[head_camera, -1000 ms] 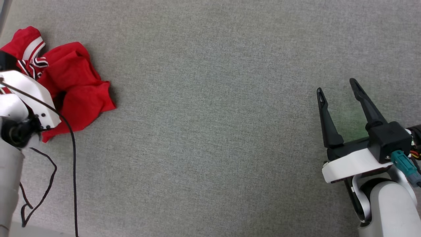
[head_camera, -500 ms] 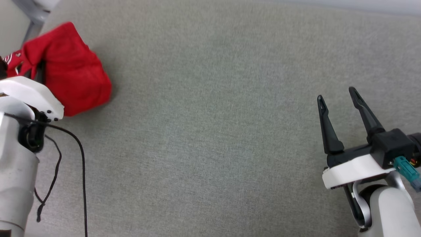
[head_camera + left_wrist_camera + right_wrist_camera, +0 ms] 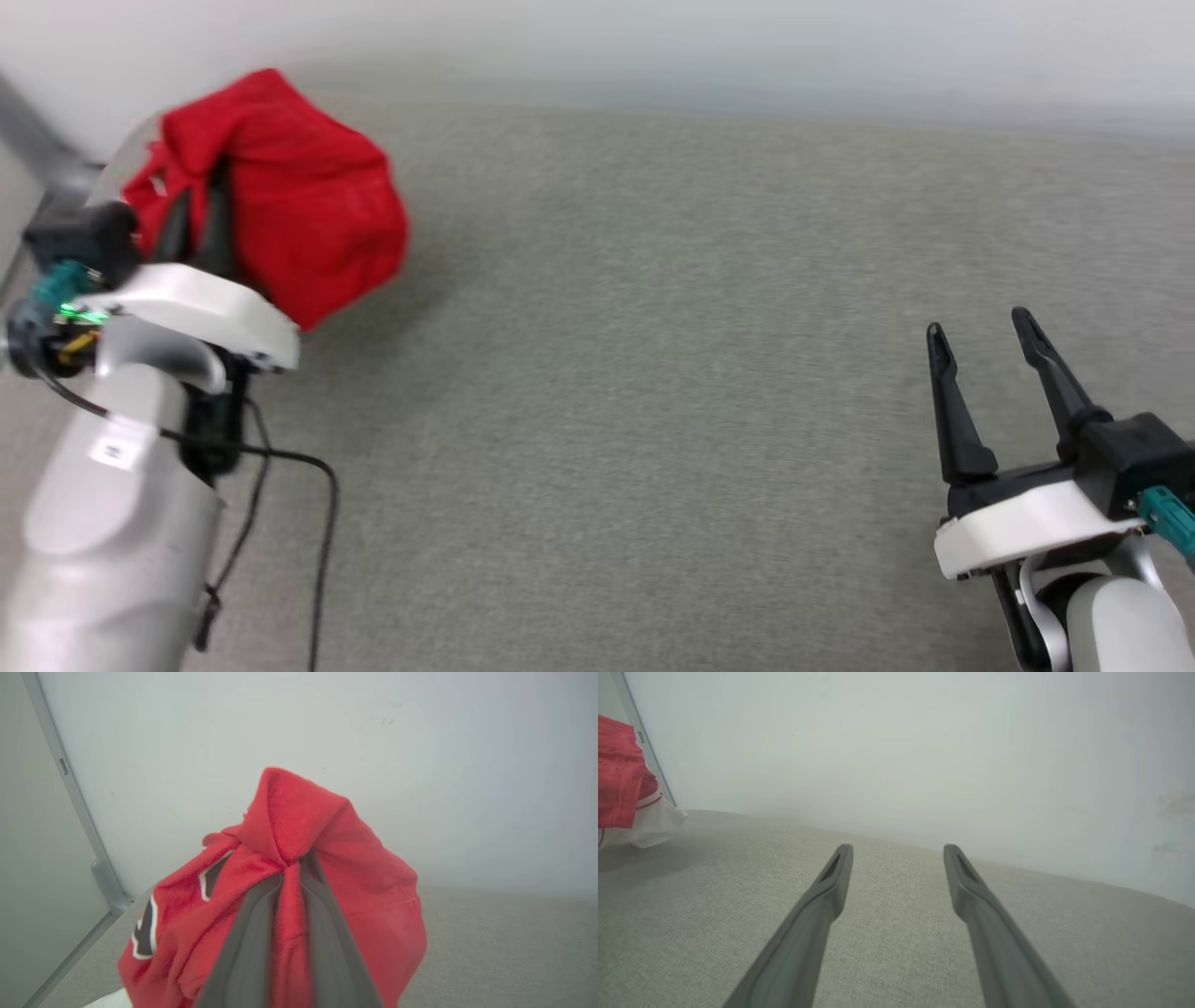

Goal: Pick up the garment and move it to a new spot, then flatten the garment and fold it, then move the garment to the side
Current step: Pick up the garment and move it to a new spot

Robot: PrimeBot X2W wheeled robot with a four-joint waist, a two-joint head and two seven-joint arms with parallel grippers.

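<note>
Garment (image 3: 308, 215) around left fingers (image 3: 217, 219) at far left, right fingers (image 3: 952, 415) at near right.

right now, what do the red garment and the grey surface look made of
The garment: soft knit or fleece-like cloth, matte; it bunches into loose folds and looks fuzzy in the left wrist view. Fibre can't be told. The grey surface: probably a woven fabric covering, matte; a fine flecked weave shows in the right wrist view.

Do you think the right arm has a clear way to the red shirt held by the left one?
Probably yes: only bare grey surface lies between the right arm and the shirt, though it is far.
</note>
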